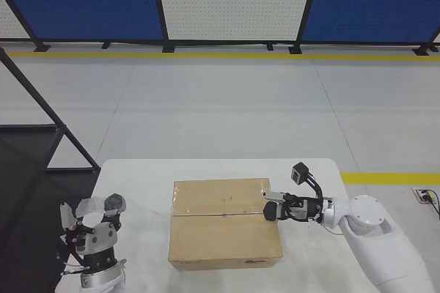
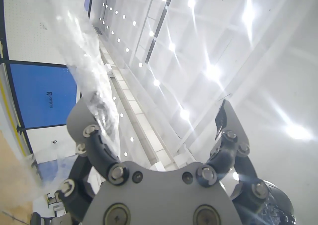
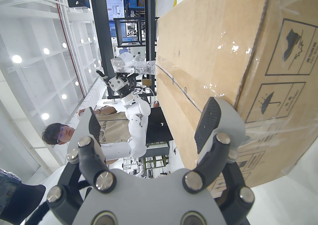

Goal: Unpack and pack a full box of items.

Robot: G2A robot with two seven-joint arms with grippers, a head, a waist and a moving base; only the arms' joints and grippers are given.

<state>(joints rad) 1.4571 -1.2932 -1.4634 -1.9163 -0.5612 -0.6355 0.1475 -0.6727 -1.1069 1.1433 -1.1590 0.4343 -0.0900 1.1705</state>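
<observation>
A closed cardboard box (image 1: 224, 223) sits mid-table, its two top flaps meeting at a seam (image 3: 174, 82) under clear tape. My right gripper (image 1: 270, 205) is at the box's right edge, level with the seam. It is open (image 3: 151, 121), with one finger (image 3: 210, 121) against the box's top corner (image 3: 206, 44). My left gripper (image 1: 94, 211) stands at the table's front left, pointing upward and open (image 2: 151, 116). A crumpled strip of clear tape (image 2: 84, 62) clings to one of its fingers (image 2: 82, 116) and trails toward the box. The right wrist view shows that gripper (image 3: 119, 82) beyond the box.
The white table (image 1: 139, 183) has bare room left and right of the box. A black metal rack (image 1: 29, 124) stands off the table's left side. Blue and white partition panels (image 1: 235, 18) close off the floor behind.
</observation>
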